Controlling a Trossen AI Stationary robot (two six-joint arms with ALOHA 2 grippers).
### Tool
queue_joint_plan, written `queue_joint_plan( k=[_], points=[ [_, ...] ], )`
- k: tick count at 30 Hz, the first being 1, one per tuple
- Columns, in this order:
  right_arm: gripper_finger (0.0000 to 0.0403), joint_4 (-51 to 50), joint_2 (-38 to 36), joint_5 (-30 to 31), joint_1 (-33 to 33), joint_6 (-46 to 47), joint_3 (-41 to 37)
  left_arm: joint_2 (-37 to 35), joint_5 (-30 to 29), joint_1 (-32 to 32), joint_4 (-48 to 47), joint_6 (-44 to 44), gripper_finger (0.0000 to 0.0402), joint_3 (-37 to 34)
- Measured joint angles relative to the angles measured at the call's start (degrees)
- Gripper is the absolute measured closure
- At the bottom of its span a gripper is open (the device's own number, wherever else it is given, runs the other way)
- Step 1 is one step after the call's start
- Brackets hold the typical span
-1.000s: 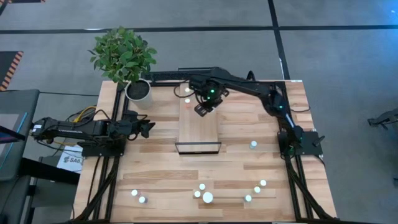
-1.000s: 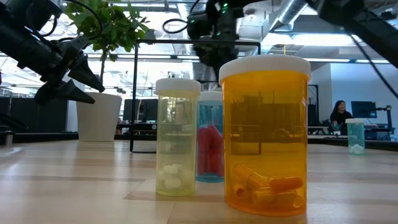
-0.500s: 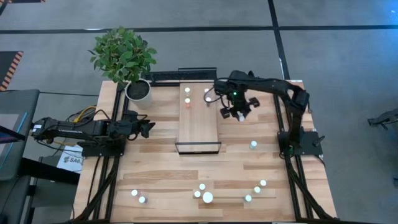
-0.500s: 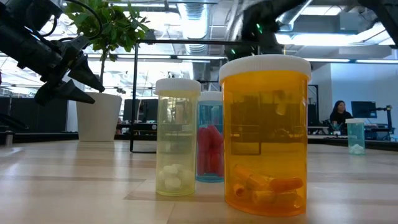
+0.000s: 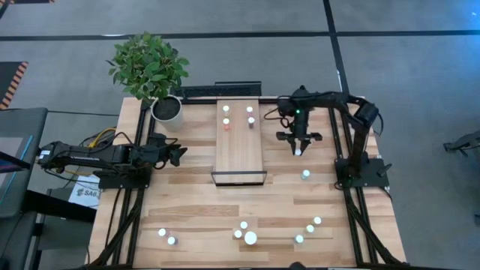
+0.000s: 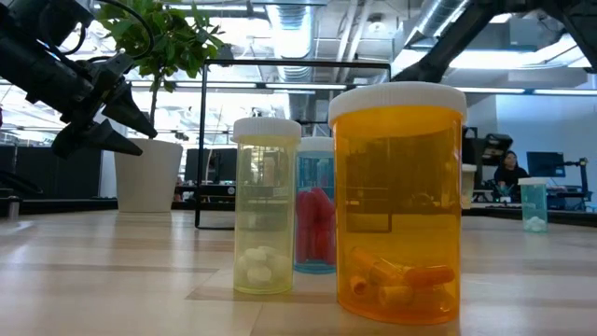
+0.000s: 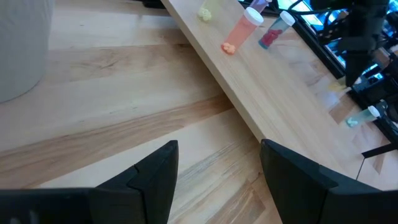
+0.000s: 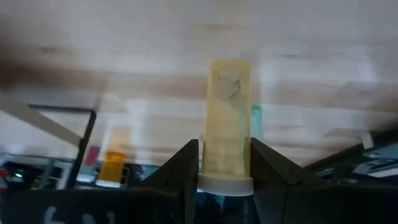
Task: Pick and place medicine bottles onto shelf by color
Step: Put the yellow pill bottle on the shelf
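Holding a yellow bottle (image 8: 228, 118) between closed fingers, the right end effector (image 5: 298, 148) hangs above the table (image 5: 187, 202), at about three o'clock of the shelf (image 5: 240, 150). I think the step in hand is to carry this bottle away from the shelf and down to the table; to do it well, the arm should keep it upright, lower it onto a clear spot, and release only when the base rests flat. The left end effector (image 5: 177, 154) waits with open fingers at about nine o'clock of the shelf, holding nothing. Four bottles already stand at the twelve o'clock end of the shelf. One teal bottle (image 5: 305, 174) stands alone on the table near the right arm's base. Eight bottles remain along the six o'clock edge of the table.
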Motion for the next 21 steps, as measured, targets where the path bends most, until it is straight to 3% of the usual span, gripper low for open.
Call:
queue_joint_plan(
  k=[6, 21],
  points=[
    [0.0267, 6.28, 0.02, -1.92, -1.96, 3.92, -2.83, -0.02, 0.0, -0.02, 0.0, 0.0, 0.0189, 0.0],
    [0.0254, 10.68, 0.02, -2.52, -3.23, 5.33, -3.01, 0.0, 0.0, -0.02, 0.01, 0.0, 0.0189, 0.0]
  ],
)
